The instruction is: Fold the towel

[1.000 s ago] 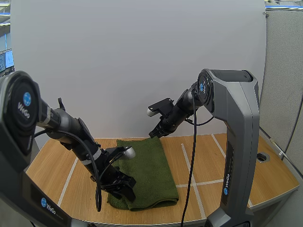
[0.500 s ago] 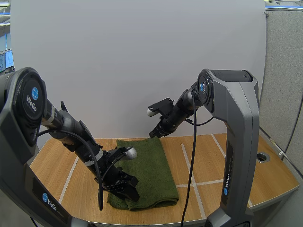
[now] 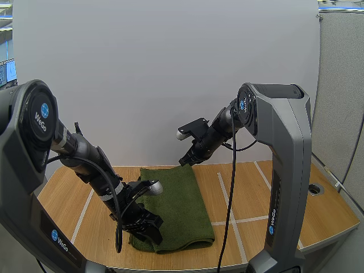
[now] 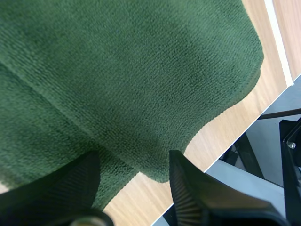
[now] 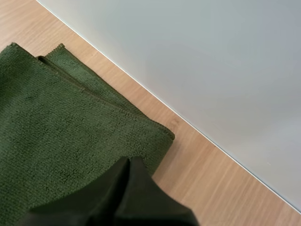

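Green towel [image 3: 179, 205] lying doubled on the wooden table [image 3: 273, 193], left gripper [image 4: 131, 169] spread wide astride its near edge, holding nothing, right gripper [image 5: 129, 174] closed empty over the far corner; risk of catching only one layer if pinched too shallow.

Bright, even light — only faint, soft shadows fall on the table [image 3: 256, 193].

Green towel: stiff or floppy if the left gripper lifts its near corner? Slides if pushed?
Probably floppy: the towel lies flat in folded layers with rounded edges, so a lifted corner should drape. Likely light; its pile looks grippy for the open left gripper. On the smooth wooden table it may slide if pushed.
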You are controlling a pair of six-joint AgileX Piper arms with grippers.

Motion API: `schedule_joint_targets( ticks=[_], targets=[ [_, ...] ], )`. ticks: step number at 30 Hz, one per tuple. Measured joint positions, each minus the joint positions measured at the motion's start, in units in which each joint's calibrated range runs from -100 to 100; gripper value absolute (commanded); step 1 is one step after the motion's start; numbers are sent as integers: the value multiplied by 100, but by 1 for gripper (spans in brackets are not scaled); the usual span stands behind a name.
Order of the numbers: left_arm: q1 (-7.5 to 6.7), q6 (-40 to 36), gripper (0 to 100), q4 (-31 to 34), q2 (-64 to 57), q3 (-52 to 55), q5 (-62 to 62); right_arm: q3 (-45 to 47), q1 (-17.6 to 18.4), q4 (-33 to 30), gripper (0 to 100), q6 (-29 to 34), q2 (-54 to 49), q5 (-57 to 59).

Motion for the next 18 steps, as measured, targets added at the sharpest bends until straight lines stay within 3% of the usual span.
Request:
schedule_joint_targets(
  ticks=[18],
  targets=[
    [0, 342, 73, -437, 262, 0, 171, 0, 0, 0, 0, 0, 0, 0]
  ],
)
